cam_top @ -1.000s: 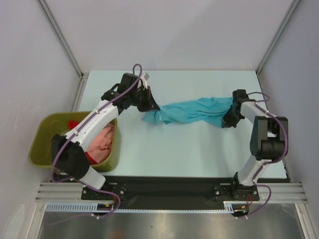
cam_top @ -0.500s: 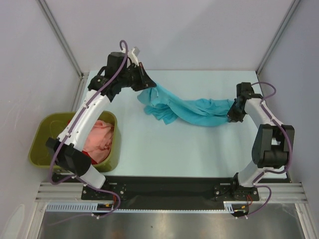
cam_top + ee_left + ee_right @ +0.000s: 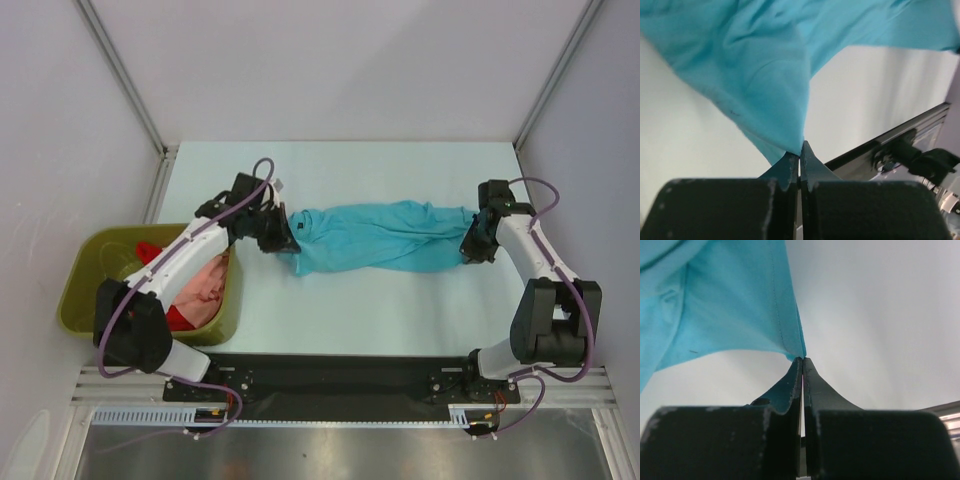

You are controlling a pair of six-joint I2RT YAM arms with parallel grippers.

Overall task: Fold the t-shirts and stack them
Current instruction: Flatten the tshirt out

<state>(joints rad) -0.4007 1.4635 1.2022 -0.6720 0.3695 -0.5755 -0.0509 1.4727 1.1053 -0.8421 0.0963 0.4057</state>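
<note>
Two turquoise t-shirt (image 3: pixel 380 235) edges pinched — left fingers (image 3: pixel 787 167), right fingers (image 3: pixel 790 385).

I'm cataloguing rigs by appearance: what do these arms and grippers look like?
The left arm and right arm have white links, black joints and a purple cable looped alongside. The left gripper and right gripper have black, tapered, scuffed fingers.

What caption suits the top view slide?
The turquoise t-shirt stretched over the table between the left gripper and right gripper.
</note>
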